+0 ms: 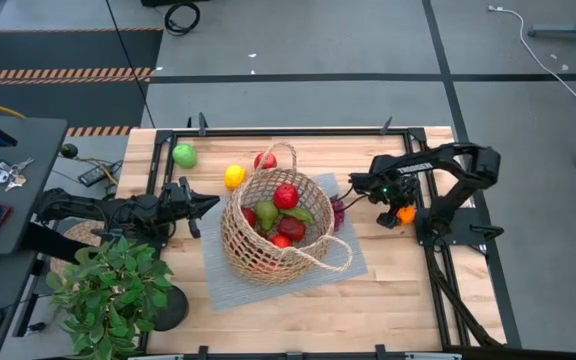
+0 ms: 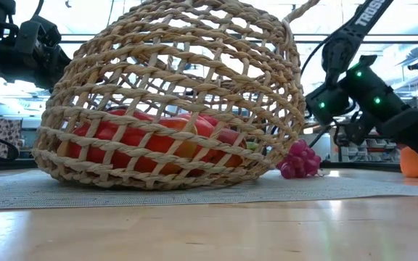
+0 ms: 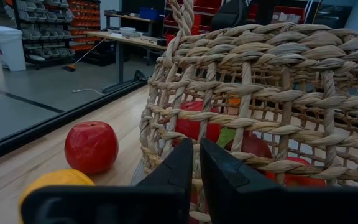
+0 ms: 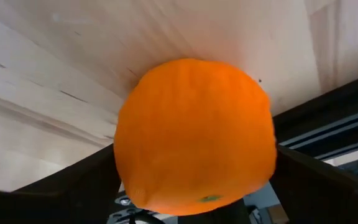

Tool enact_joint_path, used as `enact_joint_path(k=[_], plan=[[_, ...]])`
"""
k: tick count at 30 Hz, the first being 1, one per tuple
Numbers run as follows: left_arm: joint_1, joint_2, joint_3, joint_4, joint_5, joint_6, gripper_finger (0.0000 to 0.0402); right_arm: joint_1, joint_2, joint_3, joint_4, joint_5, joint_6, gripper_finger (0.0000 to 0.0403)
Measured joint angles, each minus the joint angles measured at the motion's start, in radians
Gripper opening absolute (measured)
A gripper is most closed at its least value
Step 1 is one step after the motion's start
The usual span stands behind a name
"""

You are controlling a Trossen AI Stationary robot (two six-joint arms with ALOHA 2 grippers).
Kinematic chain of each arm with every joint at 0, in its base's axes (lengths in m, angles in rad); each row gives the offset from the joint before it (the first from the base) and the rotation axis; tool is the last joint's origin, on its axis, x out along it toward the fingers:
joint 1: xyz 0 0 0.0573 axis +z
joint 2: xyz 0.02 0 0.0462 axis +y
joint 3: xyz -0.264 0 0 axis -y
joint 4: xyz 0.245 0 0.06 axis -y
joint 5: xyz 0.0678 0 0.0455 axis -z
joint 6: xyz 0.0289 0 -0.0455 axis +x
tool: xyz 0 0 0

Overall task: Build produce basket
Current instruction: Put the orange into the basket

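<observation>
Wicker basket (image 1: 276, 232) stands upright on its grey mat (image 1: 353, 262), holding red and green produce (image 1: 286, 196). Right hand (image 1: 396, 212) straddles an orange (image 4: 194, 134) on the worktop (image 1: 368, 310), fingers spread; left hand (image 3: 199, 163) is closed and empty beside the basket.

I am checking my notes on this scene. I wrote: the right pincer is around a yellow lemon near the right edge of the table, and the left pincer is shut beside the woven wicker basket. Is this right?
One detail is wrong: the right pincer is around a round orange fruit, not a yellow lemon, as the right wrist view shows. The rest stands: the left pincer is shut beside the woven tan wicker basket.
</observation>
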State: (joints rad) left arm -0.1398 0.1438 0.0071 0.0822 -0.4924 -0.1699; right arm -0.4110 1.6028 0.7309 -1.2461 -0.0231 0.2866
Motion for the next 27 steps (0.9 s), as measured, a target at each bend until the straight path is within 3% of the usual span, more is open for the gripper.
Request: enact_joint_path(k=[9, 20, 27], plan=[[0.0, 0.0, 0.0, 0.0, 0.0, 0.0, 0.0037, -0.006, 0.009, 0.011, -0.021, -0.015, -0.017, 0.032], [0.0, 0.0, 0.0, 0.0, 0.0, 0.0, 0.0034, -0.006, -0.148, 0.154, -0.073, 0.01, 0.005, 0.0319], [0.0, 0.0, 0.0, 0.0, 0.0, 0.0, 0.0036, -0.006, -0.289, 0.206, 0.142, -0.028, -0.011, 0.032]])
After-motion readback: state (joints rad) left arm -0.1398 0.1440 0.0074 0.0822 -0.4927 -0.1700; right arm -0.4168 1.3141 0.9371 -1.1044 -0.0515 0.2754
